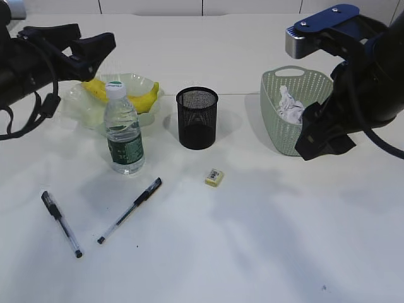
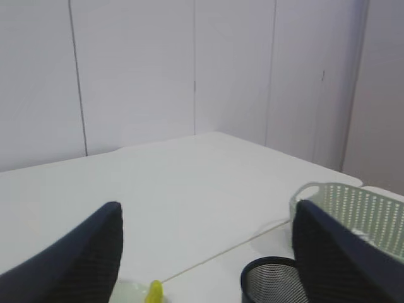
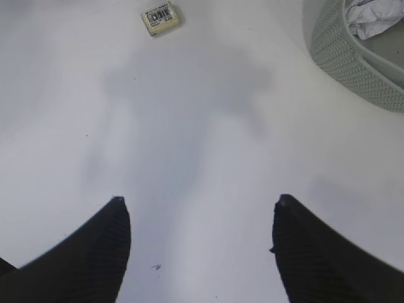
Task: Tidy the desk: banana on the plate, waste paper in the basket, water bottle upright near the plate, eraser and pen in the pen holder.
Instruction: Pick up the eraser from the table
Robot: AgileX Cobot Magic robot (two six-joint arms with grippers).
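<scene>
Nearest on the worktop (image 1: 265, 252) lie two pens (image 1: 129, 210) and the eraser (image 1: 214, 177), still outside the pen holder (image 1: 197, 118). Bottle (image 1: 124, 129) stands by the plate (image 1: 79, 101) holding the banana (image 1: 148, 98); paper (image 1: 289, 106) sits in the basket (image 1: 278, 126). Both grippers, left (image 2: 208, 252) and right (image 3: 199, 246), are wide and empty. Likely next: right stays still while left draws back to the left.

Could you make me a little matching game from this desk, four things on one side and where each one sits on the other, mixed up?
Things:
1. banana
2. waste paper
3. eraser
4. water bottle

Places:
A. inside the green basket
B. loose on the desk, in front of the pen holder
C. standing upright in front of the plate
D. lying on the plate

Pairs: 1-D, 2-A, 3-B, 4-C
</scene>
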